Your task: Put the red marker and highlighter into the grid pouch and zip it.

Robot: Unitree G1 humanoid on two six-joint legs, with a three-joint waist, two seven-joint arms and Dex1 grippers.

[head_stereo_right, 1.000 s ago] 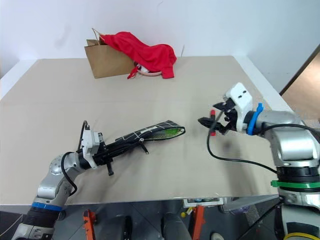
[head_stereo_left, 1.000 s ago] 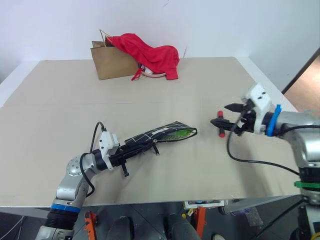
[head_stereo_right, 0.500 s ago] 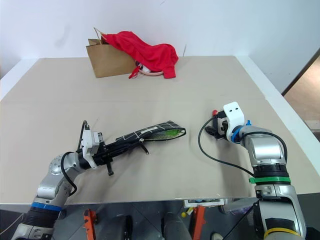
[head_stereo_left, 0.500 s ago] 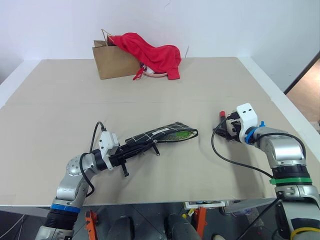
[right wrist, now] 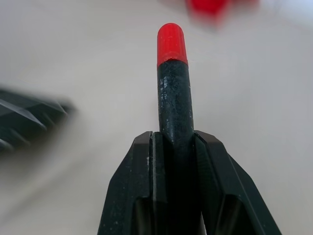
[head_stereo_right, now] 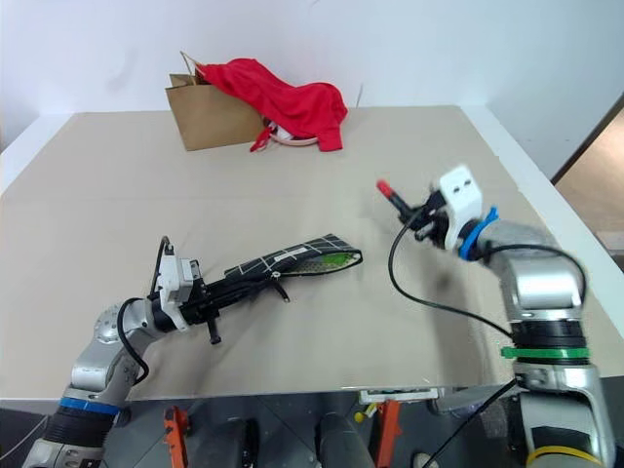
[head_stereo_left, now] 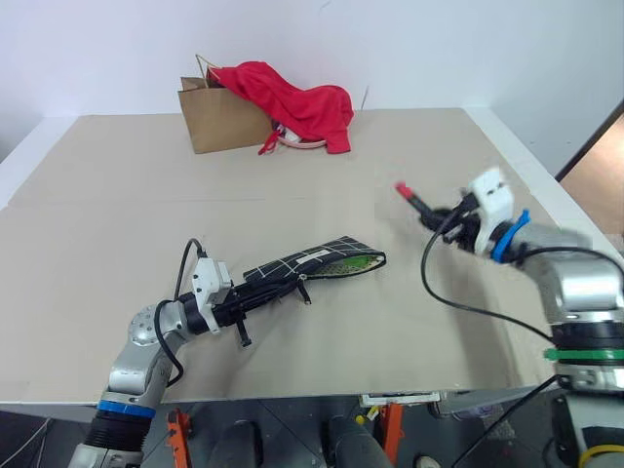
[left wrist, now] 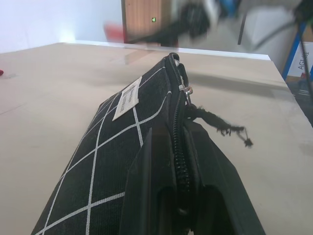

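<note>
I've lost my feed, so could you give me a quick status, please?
Left gripper shut on pouch. Right gripper shut on marker, held above the table. Highlighter inside pouch. Path clear.

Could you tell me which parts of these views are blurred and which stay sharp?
Left eye view: the right gripper and red marker are smeared. Right wrist view: marker sharp between the fingers, background soft. Left wrist view: grid pouch crisp, right arm and marker blurred.
</note>
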